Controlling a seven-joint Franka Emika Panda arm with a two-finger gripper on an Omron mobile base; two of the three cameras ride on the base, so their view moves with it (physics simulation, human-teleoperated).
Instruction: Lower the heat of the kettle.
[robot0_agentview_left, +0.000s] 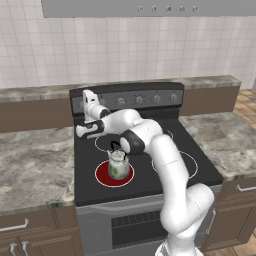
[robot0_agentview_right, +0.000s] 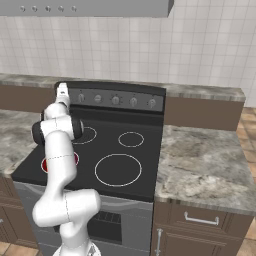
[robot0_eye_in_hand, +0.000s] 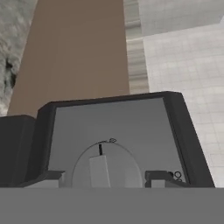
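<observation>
1. Kettle (robot0_agentview_left: 117, 165), small and silvery-grey with a black arched handle, stands upright on the front-left burner (robot0_agentview_left: 101, 176) of a black stove (robot0_agentview_left: 200, 165); that burner glows red. In the left base view the robot's elbow is just to the right of the handle.
2. In the right base view the arm hides the kettle, and just slivers of the red burner (robot0_agentview_right: 44, 165) show on either side of it.
3. The white arm reaches over the kettle to the far left end of the stove's back control panel (robot0_agentview_left: 150, 97), where a row of round knobs sits.
4. Pincer (robot0_eye_in_hand: 105, 179) is pressed close to the leftmost knob (robot0_eye_in_hand: 107, 168), a grey dial with a raised ridge and a black pointer line. One light grey fingertip sits on each side of the dial, spread about as wide as the knob. Whether they touch it cannot be told, because the bottom edge cuts them off.
5. Marbled stone worktop (robot0_agentview_left: 35, 165) flanks the stove on both sides, with brown cabinets (robot0_agentview_left: 35, 230) beneath.
</observation>
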